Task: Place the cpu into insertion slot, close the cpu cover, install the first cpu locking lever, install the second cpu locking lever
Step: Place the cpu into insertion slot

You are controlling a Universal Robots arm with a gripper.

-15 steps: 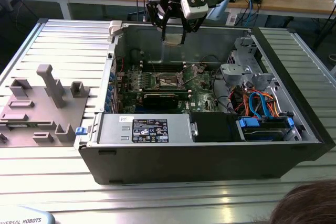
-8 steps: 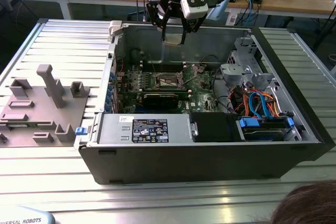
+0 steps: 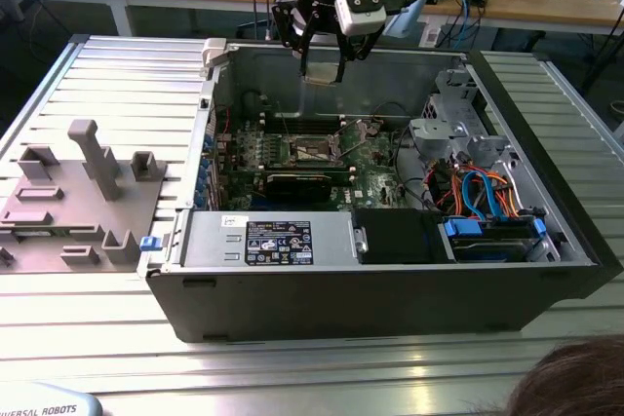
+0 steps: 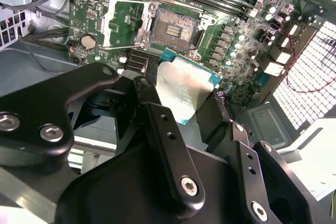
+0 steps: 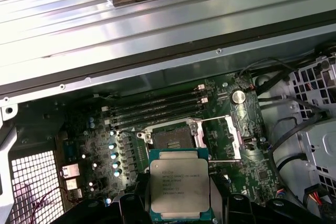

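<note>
My gripper (image 3: 322, 63) hangs over the open computer case, above its motherboard, shut on the cpu (image 3: 322, 74). In both wrist views the cpu (image 5: 178, 182) (image 4: 181, 85) is a flat silver square with a teal edge, clamped between the black fingers (image 5: 131, 205). Below it on the green board lies the insertion slot (image 5: 169, 139) (image 4: 175, 27) (image 3: 314, 150), its dark centre bare. Swung open beside the slot is the cpu cover (image 5: 235, 139) (image 4: 106, 24), a silvery frame. A thin wire lever (image 5: 223, 161) runs along the cover's edge.
Long black memory slots (image 5: 157, 109) run beside the socket. A power supply (image 3: 263, 241) sits at the case front, with a drive cage (image 3: 453, 119) and coloured cables (image 3: 483, 192) on the exterior view's right. A grey fixture plate (image 3: 78, 192) lies left. A person's hair (image 3: 575, 382) shows bottom right.
</note>
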